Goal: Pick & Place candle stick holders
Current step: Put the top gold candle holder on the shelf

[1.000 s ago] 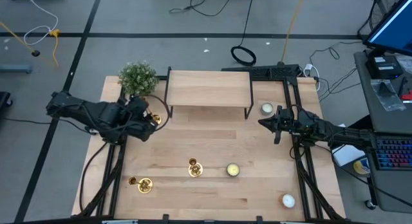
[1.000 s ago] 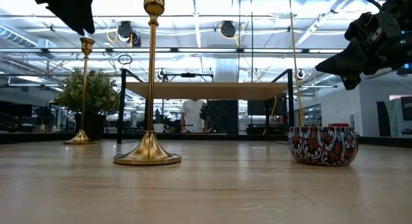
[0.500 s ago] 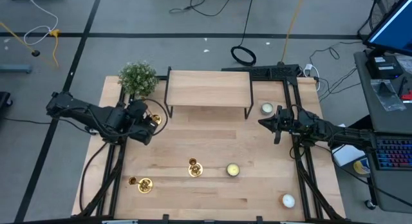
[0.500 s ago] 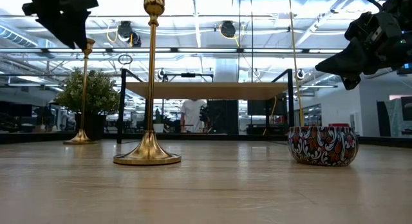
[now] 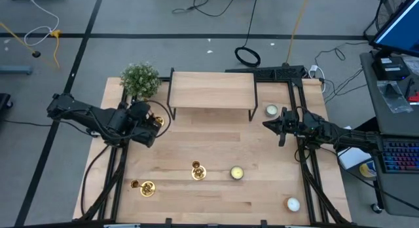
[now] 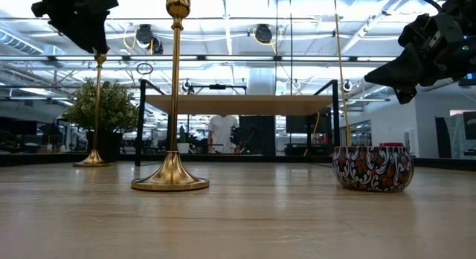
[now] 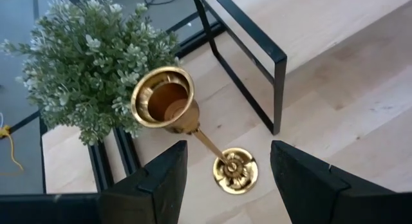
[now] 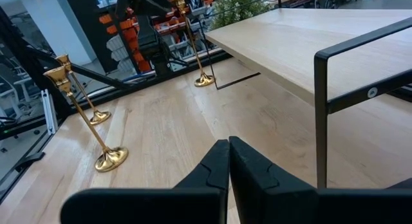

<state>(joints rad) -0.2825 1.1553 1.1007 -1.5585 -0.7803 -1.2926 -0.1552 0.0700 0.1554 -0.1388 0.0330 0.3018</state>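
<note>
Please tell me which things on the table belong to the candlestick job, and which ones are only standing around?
Belonging to the job:
- candlestick by the plant, under the open left gripper
- candlestick in the middle
- candlestick at the front left

Only standing around:
- plant
- wooden shelf
- patterned candle tin
- two other candles
- right gripper, shut and waiting

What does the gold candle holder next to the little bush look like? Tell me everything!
The candle stick holder is shiny gold, like polished brass. It has an open, empty cup on top, a thin stem and a round flared base. It stands upright on the wooden table, beside the green plant and near a black leg of the wooden shelf. The left gripper hovers right above it with open jaws, not touching.
</note>
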